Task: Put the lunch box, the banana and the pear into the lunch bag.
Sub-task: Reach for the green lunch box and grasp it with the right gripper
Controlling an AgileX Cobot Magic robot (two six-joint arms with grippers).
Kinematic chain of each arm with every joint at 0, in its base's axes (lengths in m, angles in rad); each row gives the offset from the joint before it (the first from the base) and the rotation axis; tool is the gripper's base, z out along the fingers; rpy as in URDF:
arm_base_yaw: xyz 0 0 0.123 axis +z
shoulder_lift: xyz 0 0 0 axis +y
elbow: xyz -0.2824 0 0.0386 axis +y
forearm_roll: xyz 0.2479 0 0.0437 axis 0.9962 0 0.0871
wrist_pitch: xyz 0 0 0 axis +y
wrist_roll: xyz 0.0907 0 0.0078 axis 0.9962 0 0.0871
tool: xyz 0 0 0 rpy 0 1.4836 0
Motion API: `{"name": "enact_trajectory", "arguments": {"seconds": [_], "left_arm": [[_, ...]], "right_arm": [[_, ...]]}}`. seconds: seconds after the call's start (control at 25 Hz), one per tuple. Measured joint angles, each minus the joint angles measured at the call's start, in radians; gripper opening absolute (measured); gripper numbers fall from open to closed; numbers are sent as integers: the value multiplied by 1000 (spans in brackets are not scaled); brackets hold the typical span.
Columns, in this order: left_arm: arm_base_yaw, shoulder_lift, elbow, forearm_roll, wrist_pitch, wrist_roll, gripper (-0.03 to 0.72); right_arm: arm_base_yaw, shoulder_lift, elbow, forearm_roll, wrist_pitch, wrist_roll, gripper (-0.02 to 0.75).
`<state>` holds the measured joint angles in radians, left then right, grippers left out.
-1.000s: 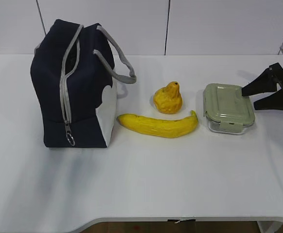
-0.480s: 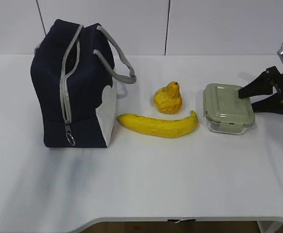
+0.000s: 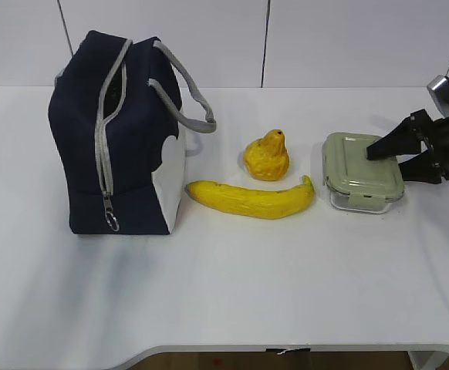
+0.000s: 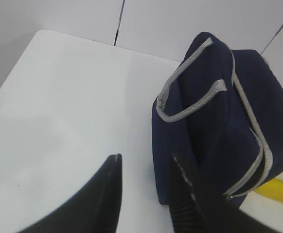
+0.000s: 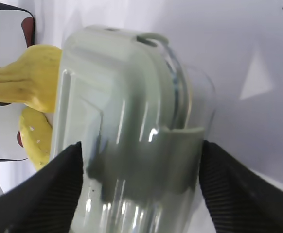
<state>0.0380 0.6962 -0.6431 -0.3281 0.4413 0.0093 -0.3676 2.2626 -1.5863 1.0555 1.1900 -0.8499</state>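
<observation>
Right gripper (image 3: 392,156), black two-finger, jaws spread wide, straddling the right end of the lunch box (image 3: 362,170) — small rectangular clear container, sage-green snap-lock lid, rounded corners. Right wrist view: one finger over the top of the lid, the other outside the box's right side, snap tab between them; can't tell if the pads touch the walls, no squeeze visible. Not gripping anything yet.

Handling guess: box is rigid, smooth clear walls and glossy lid, so likely slippery and a bit heavy; grip over the right edge, lid to side wall, not on the tabs, which could pop. Jaws look too narrow to span the box's width.

Outward from the box: long curved yellow banana (image 3: 251,199) at 9 o'clock from it, near but apart, tip pointing at the box. Small lumpy yellow-orange pear (image 3: 267,156) at 12 o'clock of the banana, just beside it. Banana firm but bruises; pear lumpy, could roll, take at the wide belly.

Large boxy navy-blue fabric lunch bag (image 3: 118,135), grey zipper, grey handles, white corner patch, farther at 9 o'clock, standing upright on the white table (image 3: 224,293), top looks partly unzipped. Soft sides, may sag when loaded.

Left gripper (image 4: 146,194), black, jaws partly apart, empty, hovering off the bag (image 4: 219,121), which sits at 2 o'clock in the left wrist view.
</observation>
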Motion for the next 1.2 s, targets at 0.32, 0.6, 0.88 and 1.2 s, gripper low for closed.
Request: {"name": "enact_trajectory", "arguments": {"seconds": [0.32,0.6,0.88,1.2], "left_arm": [[0,0,0,0,0,0,248],[0,0,0,0,0,0,248],[0,0,0,0,0,0,248],[0,0,0,0,0,0,248]], "right_arm": [[2,0,0,9,-2,-2,450],[2,0,0,14,0,2,412],[2,0,0,14,0,2,403],[2,0,0,15,0,10,401]]}}
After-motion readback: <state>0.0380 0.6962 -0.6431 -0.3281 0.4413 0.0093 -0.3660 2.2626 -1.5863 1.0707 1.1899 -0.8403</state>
